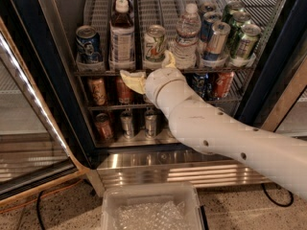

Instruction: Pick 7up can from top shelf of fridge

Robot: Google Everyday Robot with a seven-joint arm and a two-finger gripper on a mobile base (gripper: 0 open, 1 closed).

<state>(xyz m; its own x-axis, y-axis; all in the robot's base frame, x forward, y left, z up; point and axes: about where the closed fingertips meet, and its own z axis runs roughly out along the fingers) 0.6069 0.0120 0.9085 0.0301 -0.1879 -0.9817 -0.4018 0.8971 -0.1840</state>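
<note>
The 7up can (155, 43), whitish-silver with green lettering, stands at the front of the top shelf (96, 72) of the fridge (29, 47), in a middle lane. My gripper (149, 70) is just in front of and below the can, at the shelf's front lip. Its two yellowish fingers are spread apart, one (132, 80) to the lower left of the can and one (168, 59) at its right side. It holds nothing. My white arm reaches in from the lower right and hides part of the lower racks.
On the top shelf stand a blue can (88, 43), a dark tea bottle (122, 35), a water bottle (187, 35), silver-blue cans (216, 40) and green cans (244, 40). Lower racks hold small cans (98, 90). The glass door (29, 128) hangs open left. A clear bin (151, 210) sits on the floor.
</note>
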